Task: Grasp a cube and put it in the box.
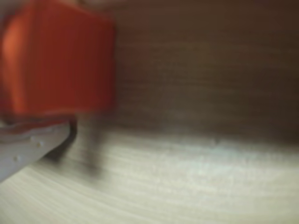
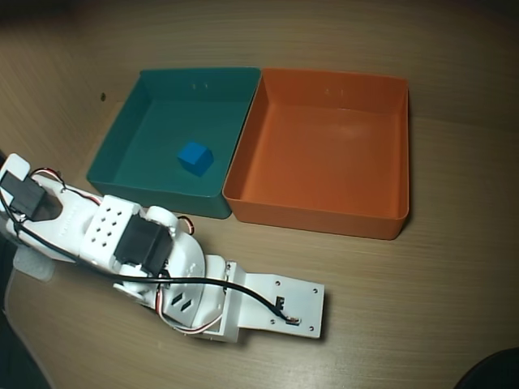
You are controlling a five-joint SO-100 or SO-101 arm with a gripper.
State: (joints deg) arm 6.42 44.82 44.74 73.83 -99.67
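In the wrist view the orange cube (image 1: pixel 56 60) fills the upper left, blurred and very close. One white finger (image 1: pixel 28 147) presses against its lower edge; the other finger is out of view. My gripper (image 1: pixel 65 88) is still closing on the cube, low over the wooden table. In the overhead view the fingers and the cube are hidden under the white wrist plate (image 2: pixel 280 308), which is low over the table in front of the trays. The box (image 2: pixel 324 146), a shallow orange tray, stands behind it and holds nothing.
A teal-green tray (image 2: pixel 154 121) stands against the box's left wall in the overhead view, with a small blue cube (image 2: pixel 195 158) in it. The arm's base (image 2: pixel 49 219) is at the left. A dark object (image 2: pixel 495 373) sits at the bottom right corner.
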